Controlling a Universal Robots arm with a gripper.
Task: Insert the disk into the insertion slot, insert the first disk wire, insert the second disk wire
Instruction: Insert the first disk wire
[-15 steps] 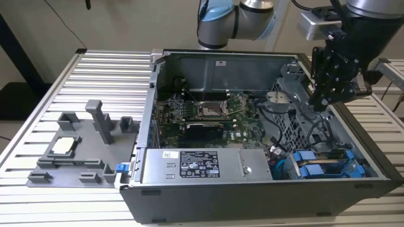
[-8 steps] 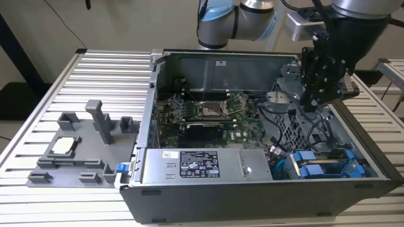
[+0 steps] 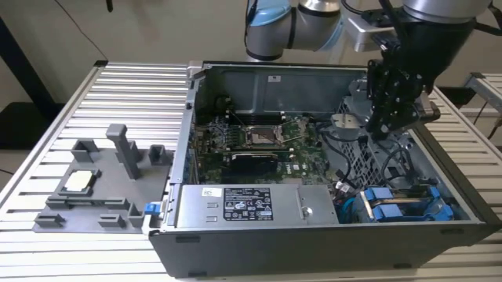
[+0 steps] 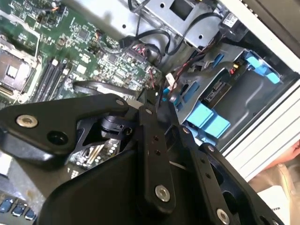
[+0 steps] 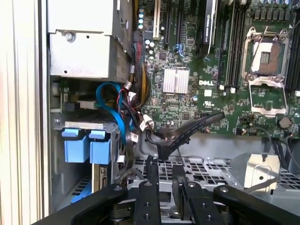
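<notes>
The disk sits in the insertion slot (image 3: 447, 202) at the case's front corner on the exterior view's right. Its blue carrier tabs (image 3: 396, 208) (image 5: 86, 147) (image 4: 208, 119) show, while the drive body is mostly hidden. My gripper (image 3: 382, 130) hangs over the perforated cage behind the slot. In both wrist views its black fingers (image 5: 152, 187) stand close together, not yet closed on the connector of a flat black disk wire (image 5: 164, 147) (image 4: 93, 86) just beyond their tips (image 4: 149, 101). The wire's end hangs free above the motherboard edge. A blue wire (image 5: 110, 96) loops beside the slot.
A grey power-supply box (image 3: 251, 205) fills the case front beside the slot. The green motherboard (image 3: 259, 141) lies in the middle. A perforated metal cage (image 5: 206, 171) is under the gripper. A grey fixture plate (image 3: 94, 188) lies on the table at the exterior view's left.
</notes>
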